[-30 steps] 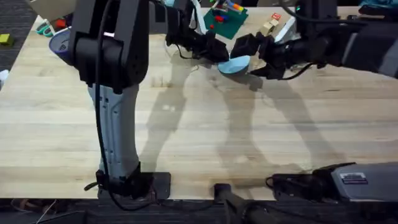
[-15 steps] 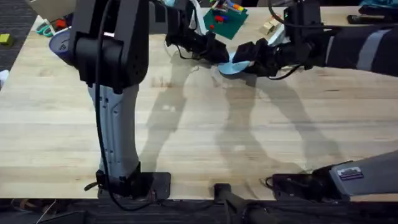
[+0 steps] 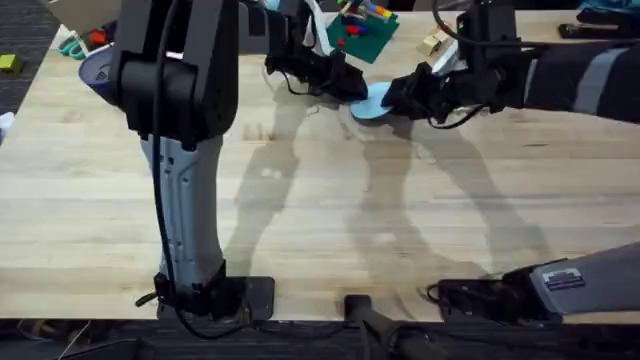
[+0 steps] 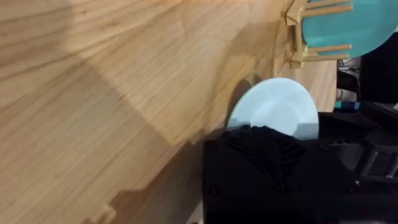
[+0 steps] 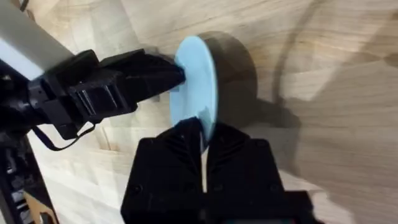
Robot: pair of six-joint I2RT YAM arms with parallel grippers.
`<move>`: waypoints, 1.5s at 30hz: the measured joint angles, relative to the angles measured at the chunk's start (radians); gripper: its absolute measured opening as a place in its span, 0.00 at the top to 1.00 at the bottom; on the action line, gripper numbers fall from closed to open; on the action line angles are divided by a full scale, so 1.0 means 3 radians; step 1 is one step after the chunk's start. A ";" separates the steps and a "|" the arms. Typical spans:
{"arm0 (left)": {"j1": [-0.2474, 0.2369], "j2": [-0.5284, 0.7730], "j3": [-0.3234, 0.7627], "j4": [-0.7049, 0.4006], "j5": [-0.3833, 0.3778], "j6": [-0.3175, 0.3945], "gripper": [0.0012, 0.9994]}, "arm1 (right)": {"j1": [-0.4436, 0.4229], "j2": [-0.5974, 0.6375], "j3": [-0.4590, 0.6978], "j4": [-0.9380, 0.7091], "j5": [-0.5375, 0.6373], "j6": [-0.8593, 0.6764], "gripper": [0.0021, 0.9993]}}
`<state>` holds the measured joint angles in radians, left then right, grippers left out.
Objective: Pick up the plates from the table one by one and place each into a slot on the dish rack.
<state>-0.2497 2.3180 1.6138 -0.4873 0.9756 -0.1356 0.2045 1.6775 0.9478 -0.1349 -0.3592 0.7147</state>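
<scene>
A light blue plate (image 3: 373,100) hangs tilted on edge just above the table (image 3: 320,200) at the far middle. My left gripper (image 3: 350,88) grips its left rim, and the plate (image 4: 273,109) sticks out past that gripper (image 4: 261,134) in the left wrist view. My right gripper (image 3: 397,97) is shut on the opposite rim. In the right wrist view the plate (image 5: 196,87) stands edge-on between the right gripper's (image 5: 202,127) fingers, with the left gripper (image 5: 168,76) clamped on its far edge. A teal plate (image 4: 342,22) stands in the dish rack (image 4: 301,46).
Behind the grippers sits a green board with colourful toy pieces (image 3: 360,30), with loose wooden blocks (image 3: 435,42) to its right. A bluish round object (image 3: 95,70) lies at the far left edge. The near half of the table is bare wood.
My right gripper moved left and closed in on the light blue plate's right rim. The left gripper stayed put with the plate.
</scene>
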 joint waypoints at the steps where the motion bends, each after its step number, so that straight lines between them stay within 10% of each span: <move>1: 0.0000 0.0000 0.0000 0.0000 0.0001 0.0000 0.96 | -0.0001 0.0000 0.0000 0.0000 0.0000 0.0000 0.97; 18: -0.0040 -0.0017 -0.0023 -0.0057 0.0026 0.0008 0.96 | 0.0004 -0.0437 -0.0012 -0.0137 0.0294 -0.0015 0.97; 45: -0.0045 -0.1930 -0.0094 -0.1570 -0.1238 0.0804 0.96 | 0.0008 -0.2104 0.0556 -0.2310 0.1117 -0.0652 0.97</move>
<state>-0.2630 1.7391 1.5856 -0.9582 0.6041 0.1055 0.2070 1.0462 1.1146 -0.8278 -0.0240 0.5191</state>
